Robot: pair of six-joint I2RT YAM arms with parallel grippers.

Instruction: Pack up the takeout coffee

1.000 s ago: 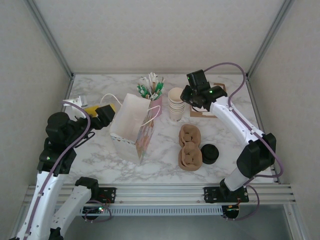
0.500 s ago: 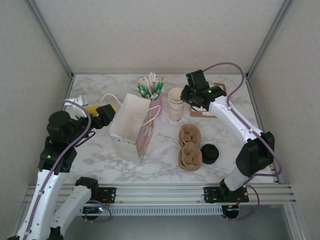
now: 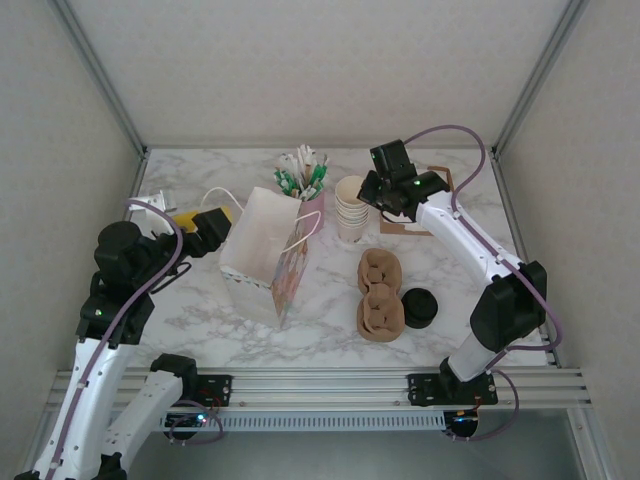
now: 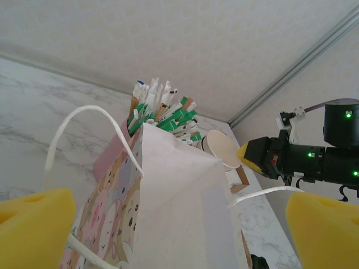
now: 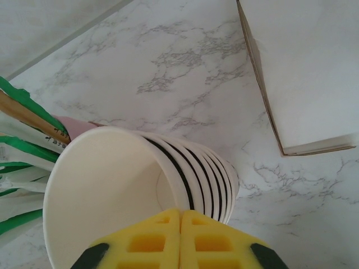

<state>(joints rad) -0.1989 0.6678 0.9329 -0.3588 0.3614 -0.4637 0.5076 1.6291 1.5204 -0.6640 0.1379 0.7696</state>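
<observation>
Your right gripper (image 5: 179, 238) was part open a second ago, now it's closed tight at the cup stack (image 5: 112, 185) rim. Can't tell if the rim's pinched. Left gripper (image 3: 213, 230) gapes wide, empty. The takeout coffee (image 3: 420, 307) hasn't budged, just right of the pulp carrier (image 3: 380, 295).

two white-and-black arms (image 3: 470, 240) on a silver rail (image 3: 320, 384)
white links between rounded black joint housings, a lilac cable (image 3: 450, 128) looping along each, small green lights (image 3: 411, 182) by the wrists, blocky yellow foam finger pads (image 5: 148, 238) with square moulded recesses.
</observation>
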